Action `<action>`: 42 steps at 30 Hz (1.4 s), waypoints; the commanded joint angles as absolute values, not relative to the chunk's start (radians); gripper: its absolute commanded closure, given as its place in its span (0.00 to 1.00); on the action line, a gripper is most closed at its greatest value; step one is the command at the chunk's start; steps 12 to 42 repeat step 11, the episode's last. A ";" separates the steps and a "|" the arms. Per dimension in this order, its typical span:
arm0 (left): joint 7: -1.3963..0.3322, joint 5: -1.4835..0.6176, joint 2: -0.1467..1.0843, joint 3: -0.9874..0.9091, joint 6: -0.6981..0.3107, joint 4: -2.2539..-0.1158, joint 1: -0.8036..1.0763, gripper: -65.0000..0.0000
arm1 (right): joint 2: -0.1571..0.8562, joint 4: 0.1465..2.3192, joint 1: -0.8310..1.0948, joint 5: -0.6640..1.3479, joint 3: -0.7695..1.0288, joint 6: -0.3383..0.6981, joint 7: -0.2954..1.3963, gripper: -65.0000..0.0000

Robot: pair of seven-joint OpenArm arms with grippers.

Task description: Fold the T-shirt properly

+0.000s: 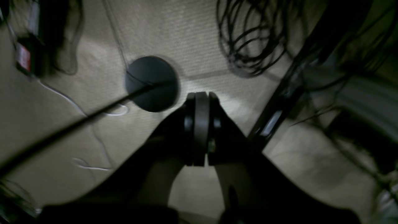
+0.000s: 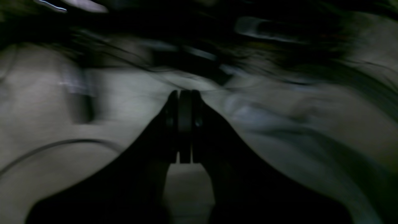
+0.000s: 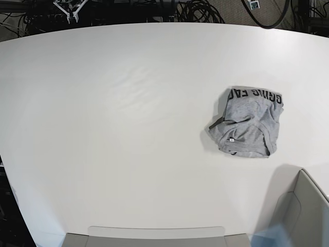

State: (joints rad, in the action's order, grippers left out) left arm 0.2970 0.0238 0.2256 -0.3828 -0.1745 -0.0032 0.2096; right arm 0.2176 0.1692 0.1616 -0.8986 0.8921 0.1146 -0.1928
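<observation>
Lying crumpled on white table [image 3: 103, 154], grey T-shirt [image 3: 248, 123], lettering showing

A robotics lab or test room is showing here rather than a home. A wide, bare white tabletop [image 3: 128, 128] is filling the base view, and bundles of black cables [image 3: 198, 11] are lying along its far edge beside a white bracket [image 3: 69, 9]. In the left wrist view, more coiled black cable [image 1: 252, 40] is hanging over beige carpet [image 1: 186, 34], a round dark floor disc [image 1: 151, 83] is sitting there with thin white wires [image 1: 93, 168] trailing nearby, and a black metal frame [image 1: 279, 105] is crossing the picture. The right wrist view is coming through too blurred to add anything.
</observation>
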 commanded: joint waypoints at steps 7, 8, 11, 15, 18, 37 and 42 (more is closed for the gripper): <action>0.289 0.027 0.203 -0.358 -0.140 0.000 0.173 1.00 | 0.185 0.170 0.134 -1.040 0.894 -0.093 -0.205 1.00; 0.289 0.028 0.200 -0.358 -0.140 0.000 0.166 1.00 | 0.179 0.170 0.134 -1.040 0.894 -0.093 -0.205 1.00; 0.286 0.030 0.197 -0.358 -0.140 0.000 0.156 1.00 | 0.156 0.170 0.122 -1.040 0.894 -0.093 -0.203 1.00; 0.286 0.030 0.197 -0.358 -0.140 0.000 0.156 1.00 | 0.156 0.170 0.122 -1.040 0.894 -0.093 -0.203 1.00; 0.286 0.030 0.197 -0.358 -0.140 0.000 0.156 1.00 | 0.156 0.170 0.122 -1.040 0.894 -0.093 -0.203 1.00; 0.286 0.030 0.197 -0.358 -0.140 0.000 0.156 1.00 | 0.156 0.170 0.122 -1.040 0.894 -0.093 -0.203 1.00; 0.286 0.030 0.197 -0.358 -0.140 0.000 0.156 1.00 | 0.156 0.170 0.122 -1.040 0.894 -0.093 -0.203 1.00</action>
